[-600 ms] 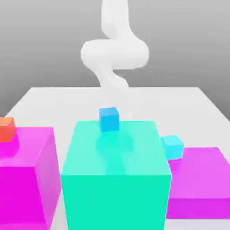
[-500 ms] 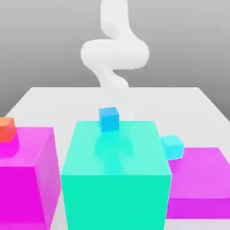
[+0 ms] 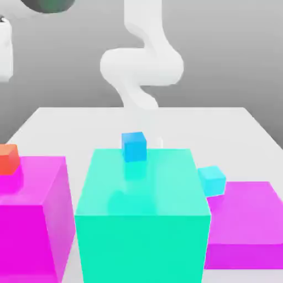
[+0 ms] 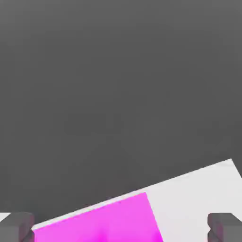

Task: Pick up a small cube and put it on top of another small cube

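Three small cubes show in the exterior view. A blue cube (image 3: 134, 146) sits at the far edge of a large teal block (image 3: 142, 210). A cyan cube (image 3: 212, 180) rests at the far corner of the low magenta block (image 3: 246, 221) on the exterior view's right. An orange-red cube (image 3: 8, 158) lies on the tall magenta block (image 3: 33, 204) on the left. My gripper (image 4: 121, 229) is open, its two dark fingertips (image 4: 16, 227) far apart with nothing between them. Below it in the hand view lie a magenta block top (image 4: 108, 220) and white table.
The white table (image 3: 210, 124) runs back to the arm's base (image 3: 141, 72). A white and dark part of the arm (image 3: 4, 50) hangs high at the exterior view's upper left, close to the camera. The three big blocks stand side by side along the near edge.
A part of the arm has come into the exterior view at the upper left. The shadow on the teal block's top has slid toward its near left corner. No cube has moved.
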`<state>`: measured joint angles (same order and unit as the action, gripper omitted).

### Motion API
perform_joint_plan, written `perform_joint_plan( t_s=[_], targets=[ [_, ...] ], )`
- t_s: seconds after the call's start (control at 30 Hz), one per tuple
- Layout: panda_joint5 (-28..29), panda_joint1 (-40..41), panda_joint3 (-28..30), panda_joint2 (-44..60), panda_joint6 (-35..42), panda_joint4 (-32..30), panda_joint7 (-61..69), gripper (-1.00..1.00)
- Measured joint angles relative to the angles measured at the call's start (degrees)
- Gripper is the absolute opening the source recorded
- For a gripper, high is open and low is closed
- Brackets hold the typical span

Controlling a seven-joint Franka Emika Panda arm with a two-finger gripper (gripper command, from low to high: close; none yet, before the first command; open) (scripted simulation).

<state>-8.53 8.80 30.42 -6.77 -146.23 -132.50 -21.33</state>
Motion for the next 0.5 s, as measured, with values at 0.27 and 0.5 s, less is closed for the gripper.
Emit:
perform_joint_plan(
  t_s=[0.27, 0.5],
  targets=[
    [-12.0, 11.6, 3.8, 16.9, -5.1, -5.7, 14.9, 0.00],
    [-8.6, 8.6, 6.2, 16.1, -13.1, -19.2, 6.3, 0.00]
  ],
)
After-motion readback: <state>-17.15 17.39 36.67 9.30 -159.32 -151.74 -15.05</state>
